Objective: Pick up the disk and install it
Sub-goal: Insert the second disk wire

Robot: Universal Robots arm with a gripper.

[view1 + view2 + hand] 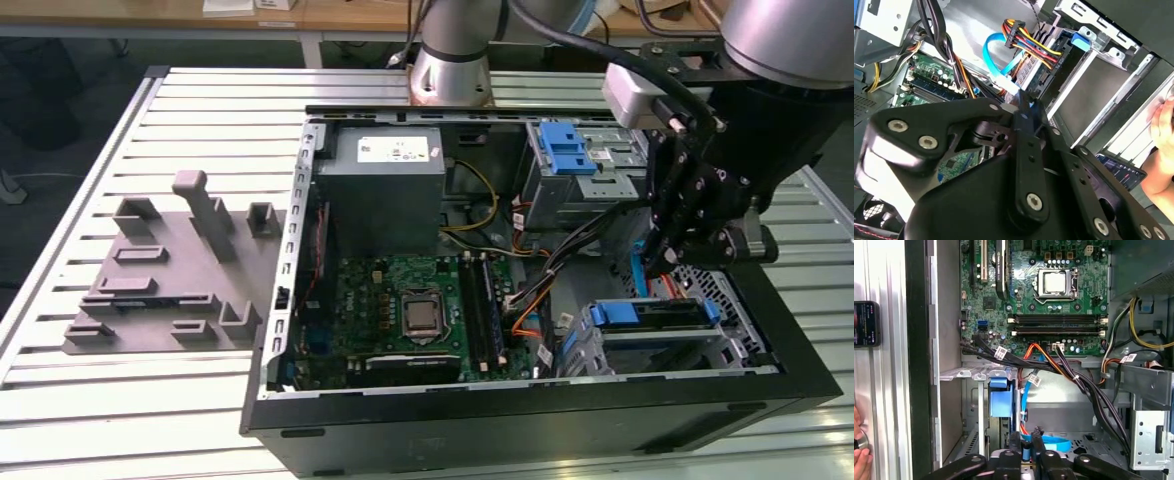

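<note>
Black and multi-linked, the robot's gripper [683, 252] hangs inside the open black computer tower case [534, 425], at the exterior view's right side of it, pointing down toward the lower drive bay. In both wrist views its fingers [1015, 442] are drawn close together, with a narrow slit between the tips; whether they pinch anything cannot be told. The flat silver disk in its blue plastic carrier [661, 318] stands on edge in the lower metal bay, just below the gripper [1024, 104], blue showing at both of its ends; contact between the two cannot be made out. A flat light-blue data cable [1055, 444] curls on the bay floor just beside the fingertips and loops up among the bundle of red, yellow and black wires [1031, 47]. Above the lower bay in the exterior view sits the blue-latched metal drive cage [577, 165], and toward that view's left stand the grey power supply box with a white label [387, 180] and the green motherboard [400, 310]. The case rests on a slatted aluminium table [80, 400], beside a grey moulded fixture plate [167, 275]. A person's hand [860, 460] and a dark phone [866, 324] lie on the slats outside the case wall.
</note>
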